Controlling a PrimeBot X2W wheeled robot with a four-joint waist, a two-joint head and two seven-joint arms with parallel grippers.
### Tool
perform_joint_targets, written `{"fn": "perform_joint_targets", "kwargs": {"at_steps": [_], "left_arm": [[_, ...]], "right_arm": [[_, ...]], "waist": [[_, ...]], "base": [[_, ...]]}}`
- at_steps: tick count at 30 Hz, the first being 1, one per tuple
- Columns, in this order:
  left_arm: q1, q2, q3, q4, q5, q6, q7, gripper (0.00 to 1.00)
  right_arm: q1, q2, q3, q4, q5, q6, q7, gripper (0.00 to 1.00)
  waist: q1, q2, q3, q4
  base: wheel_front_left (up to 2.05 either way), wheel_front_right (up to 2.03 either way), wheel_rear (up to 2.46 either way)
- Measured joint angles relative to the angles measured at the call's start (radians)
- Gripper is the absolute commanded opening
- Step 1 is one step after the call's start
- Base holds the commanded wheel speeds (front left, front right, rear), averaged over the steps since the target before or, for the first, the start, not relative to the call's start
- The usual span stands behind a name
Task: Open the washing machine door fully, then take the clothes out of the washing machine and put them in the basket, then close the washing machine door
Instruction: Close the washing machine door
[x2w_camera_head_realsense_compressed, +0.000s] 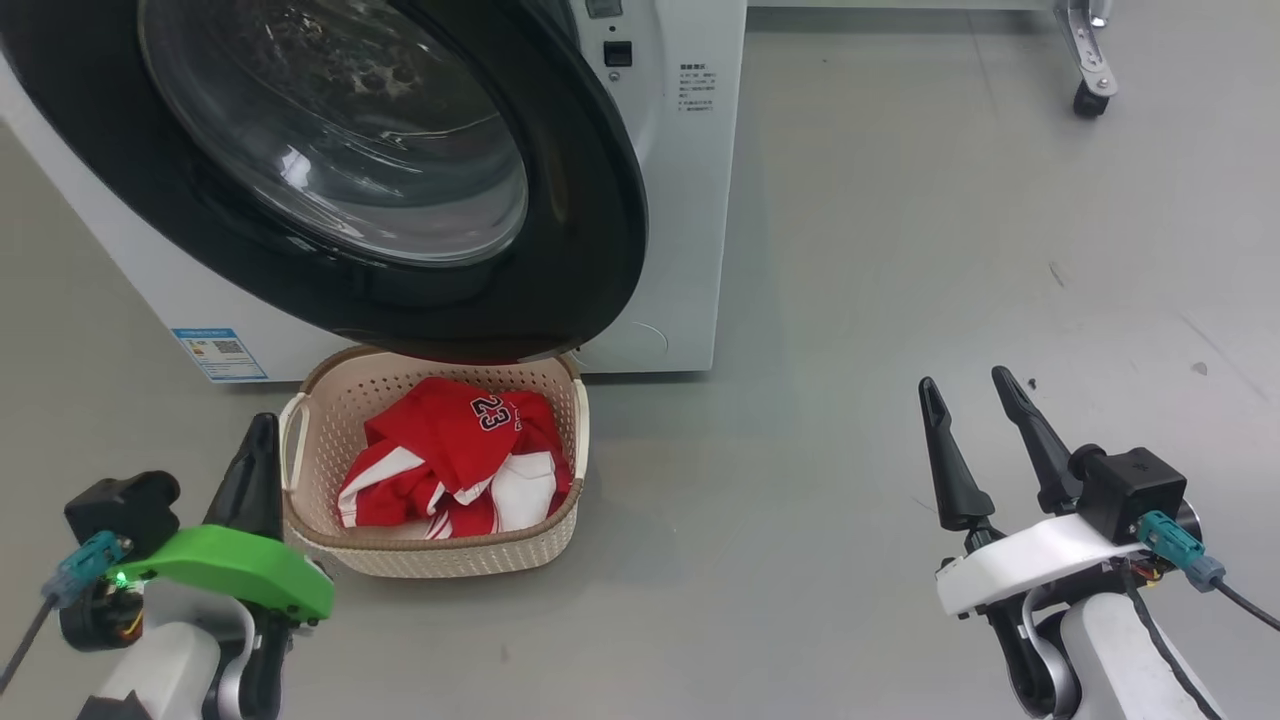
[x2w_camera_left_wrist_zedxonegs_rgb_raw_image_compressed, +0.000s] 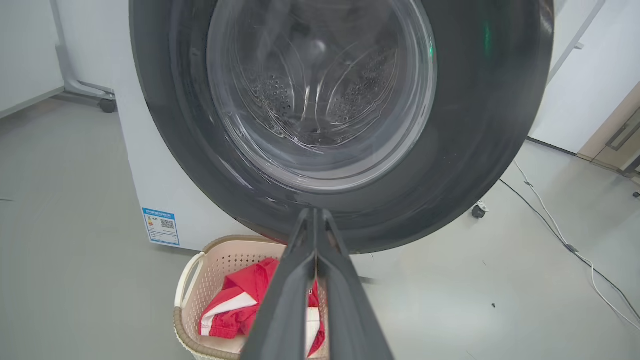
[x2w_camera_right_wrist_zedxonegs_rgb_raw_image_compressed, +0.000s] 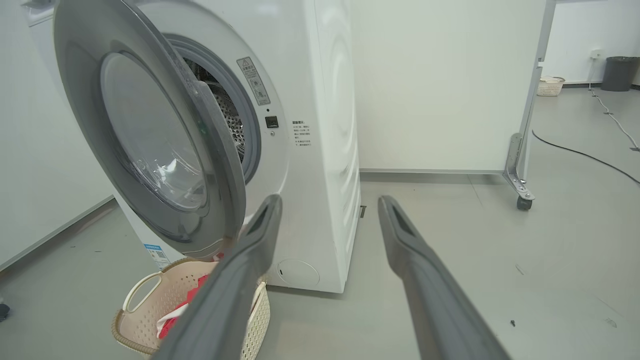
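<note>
Under the partly open washing machine door (x2w_camera_head_realsense_compressed: 590, 200), we see the red jersey (x2w_camera_head_realsense_compressed: 430, 440) lying in the basket (x2w_camera_head_realsense_compressed: 450, 560); our left fingers (x2w_camera_head_realsense_compressed: 255, 470) are clenched on nothing, our right fingers (x2w_camera_head_realsense_compressed: 950, 460) released.

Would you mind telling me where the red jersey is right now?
In the head view, the red jersey lies crumpled in the cream basket on the floor, just under the open washing machine door and beside the left gripper.

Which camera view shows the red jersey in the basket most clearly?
The head view: the clothes lie uncovered in the basket, number 23 readable. In the left wrist view the shut left gripper hides part of them. In the right wrist view a small red patch shows beside a finger of the right gripper.
</note>
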Motion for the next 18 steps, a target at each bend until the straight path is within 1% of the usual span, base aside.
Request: {"fn": "perform_joint_targets", "kwargs": {"at_steps": [3, 8, 11, 14, 18], "left_arm": [[0.019, 0.014, 0.004, -0.016, 0.043, 0.027, -0.021, 0.00], [0.060, 0.015, 0.044, -0.047, 0.063, 0.059, -0.023, 0.00], [0.083, 0.017, 0.074, -0.070, 0.084, 0.071, -0.023, 0.00], [0.099, 0.032, 0.092, -0.094, 0.133, 0.077, -0.023, 0.00], [0.110, 0.029, 0.135, -0.167, 0.202, 0.084, -0.022, 0.00]], "right_arm": [[0.004, 0.000, -0.002, -0.001, -0.001, 0.000, 0.000, 1.00], [0.019, 0.001, -0.004, -0.003, -0.007, 0.000, 0.000, 1.00], [0.019, 0.001, 0.002, -0.004, -0.007, 0.000, 0.000, 1.00], [0.019, 0.006, 0.008, -0.005, -0.007, 0.000, 0.000, 1.00], [0.021, 0.006, 0.008, -0.007, -0.007, 0.000, 0.000, 1.00]], "waist": [[0.0000, 0.0000, -0.013, 0.020], [0.0000, 0.0000, -0.030, 0.047], [0.0000, 0.0000, -0.036, 0.058], [0.0000, 0.0000, -0.040, 0.063], [0.0000, 0.0000, -0.042, 0.067]], "base": [[0.00, 0.00, 0.00], [0.00, 0.00, 0.00], [0.00, 0.00, 0.00], [0.00, 0.00, 0.00], [0.00, 0.00, 0.00]]}}
